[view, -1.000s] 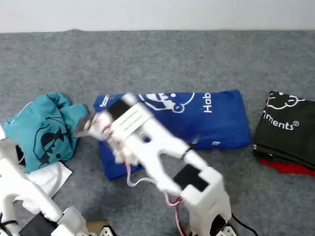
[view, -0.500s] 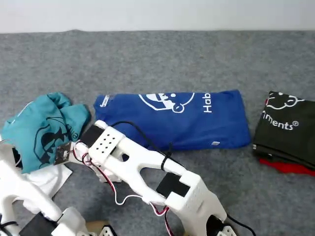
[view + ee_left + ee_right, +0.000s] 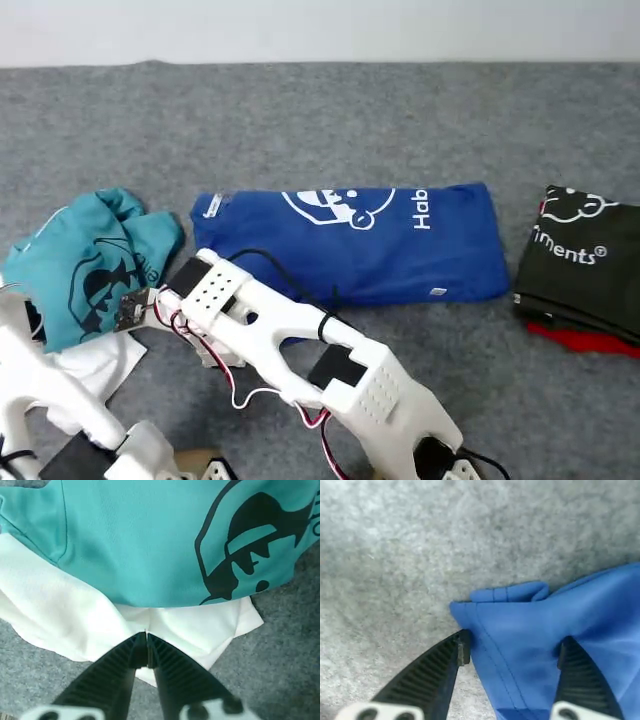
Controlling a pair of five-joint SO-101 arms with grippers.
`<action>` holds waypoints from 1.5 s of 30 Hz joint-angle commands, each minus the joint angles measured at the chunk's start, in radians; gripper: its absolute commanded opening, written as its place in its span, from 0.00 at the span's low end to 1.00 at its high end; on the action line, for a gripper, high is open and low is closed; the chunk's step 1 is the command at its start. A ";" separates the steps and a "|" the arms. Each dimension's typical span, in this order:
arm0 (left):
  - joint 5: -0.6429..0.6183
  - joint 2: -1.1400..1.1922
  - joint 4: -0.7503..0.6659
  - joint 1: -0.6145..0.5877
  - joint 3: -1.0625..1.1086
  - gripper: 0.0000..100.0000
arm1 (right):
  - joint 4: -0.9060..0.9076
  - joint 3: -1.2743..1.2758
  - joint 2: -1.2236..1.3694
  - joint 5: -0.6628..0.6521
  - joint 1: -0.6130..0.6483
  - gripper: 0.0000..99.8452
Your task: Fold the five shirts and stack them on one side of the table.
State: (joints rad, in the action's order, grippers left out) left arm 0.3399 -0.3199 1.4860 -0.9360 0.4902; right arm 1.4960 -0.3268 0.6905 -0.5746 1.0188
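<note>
The right pincer [image 3: 515, 650] is holding its fingers spread wide, straddling a corner of the long blue printed cotton shirt [image 3: 420, 250], which is lying flat across the middle of the grey felt-like tabletop [image 3: 320, 120]. The left pincer [image 3: 146, 650] is keeping its fingers pressed together, tips hovering above the white fabric shirt [image 3: 65, 620] at 8 o'clock. A crumpled teal shirt with a black print [image 3: 90, 265] is lying partly over the white one at 9 o'clock. At 3 o'clock a folded black shirt [image 3: 585, 260] is sitting on a red shirt [image 3: 590, 340].
</note>
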 commanded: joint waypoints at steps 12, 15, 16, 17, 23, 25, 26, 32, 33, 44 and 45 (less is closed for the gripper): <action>0.008 -0.035 -0.017 -0.003 -0.001 0.01 | -0.019 -0.118 0.082 -0.009 -0.128 0.01; 0.008 -0.035 -0.015 0.000 -0.001 0.01 | -0.008 -0.150 0.076 -0.009 -0.145 0.01; 0.008 -0.035 -0.015 0.000 -0.001 0.01 | 0.004 -0.166 0.068 -0.009 -0.148 0.01; 0.008 -0.035 -0.014 0.000 -0.001 0.01 | 0.019 -0.183 0.062 -0.009 -0.151 0.01; 0.008 -0.035 -0.012 0.000 -0.001 0.01 | 0.134 -0.342 0.035 -0.035 -0.163 0.01; 0.008 -0.035 -0.012 0.000 -0.001 0.01 | 0.170 -0.408 0.039 -0.055 -0.174 0.01; 0.008 -0.035 -0.011 0.000 0.001 0.01 | 0.183 -0.442 0.041 -0.058 -0.180 0.01; 0.008 -0.035 -0.012 0.000 0.008 0.01 | 0.252 -0.578 0.041 -0.072 -0.213 0.01; 0.008 -0.035 -0.015 0.000 0.015 0.01 | 0.252 -0.588 0.042 -0.072 -0.217 0.01; 0.008 -0.035 -0.018 0.002 0.035 0.01 | 0.166 -0.595 0.087 -0.101 -0.306 0.16; 0.008 -0.035 -0.018 0.002 0.035 0.01 | 0.157 -0.595 0.097 -0.101 -0.317 0.20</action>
State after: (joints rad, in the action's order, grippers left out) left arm 0.3399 -0.3230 1.4860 -0.9360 0.5286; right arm 1.6786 -0.8715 0.7887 -0.6697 0.7426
